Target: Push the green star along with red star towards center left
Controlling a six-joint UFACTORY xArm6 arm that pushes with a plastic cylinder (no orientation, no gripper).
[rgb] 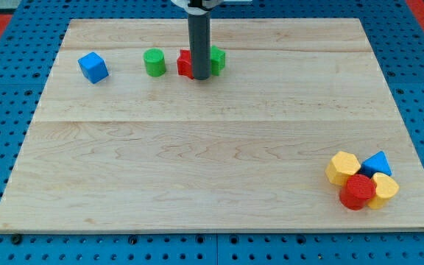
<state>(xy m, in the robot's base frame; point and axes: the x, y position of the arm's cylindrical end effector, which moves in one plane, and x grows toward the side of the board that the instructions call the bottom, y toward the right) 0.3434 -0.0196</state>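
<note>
My tip [200, 77] (bare rod, no jaws to open/shut) sits at far edge btwn red star [185, 65] on its left & green star [217, 59] on its right, so pushing left may shove only red into green cylinder [154, 62], leaving green star behind.

We have a single view, set in front of and above the wooden board [212, 147], looking down at it at a slant. The board's far edge lies at the view's top and its near edge at the view's bottom, so its sides narrow upward. We stand far enough back to take in the whole board, with blue pegboard [6, 88] showing around every side. The rod [199, 44] enters from the view's top.
</note>
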